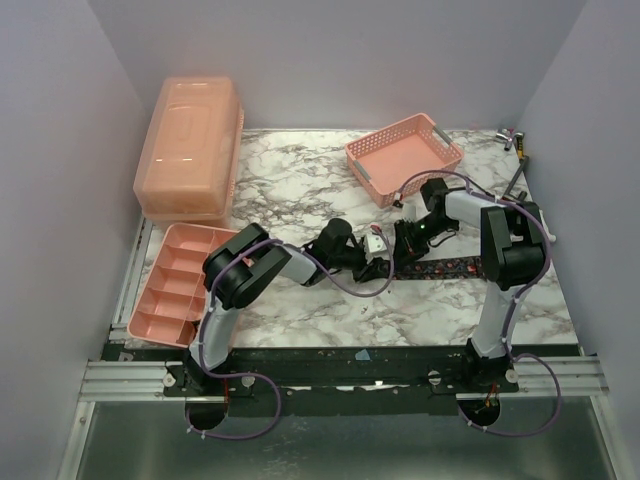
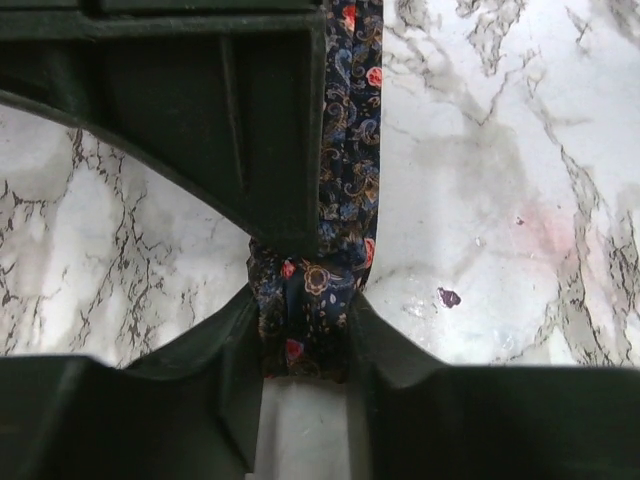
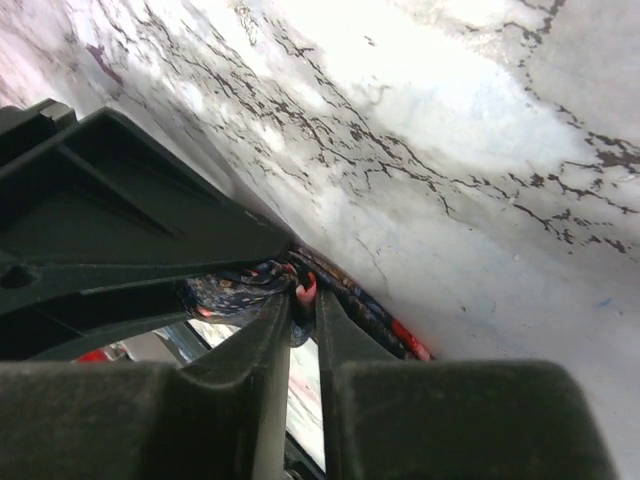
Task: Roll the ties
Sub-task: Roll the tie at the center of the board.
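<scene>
A white marble-patterned table (image 1: 300,190) is seen from above, and a peach box with its lid on (image 1: 190,145) is set at its back left corner. A pink divided tray (image 1: 160,300) is placed in front of that box, along the left edge, and a pink basket (image 1: 365,175) is set at the back right.

The left arm (image 1: 245,275) is stretched low across the table towards the middle, while the right arm (image 1: 510,250) is bent over and reached in from the right, so that the two claws are brought close together.

One tie (image 1: 445,268), dark with small red and orange dots, is laid flat as a narrow strip at the centre right, running rightwards from the claws.

In the left wrist view the bunched end of the tie (image 2: 350,150) is pinched between the fingers of the left claw (image 2: 305,315), with the strip running away over the marble. In the right wrist view the right claw (image 3: 302,300) is pressed nearly together on a fold of the tie (image 3: 235,285).
</scene>
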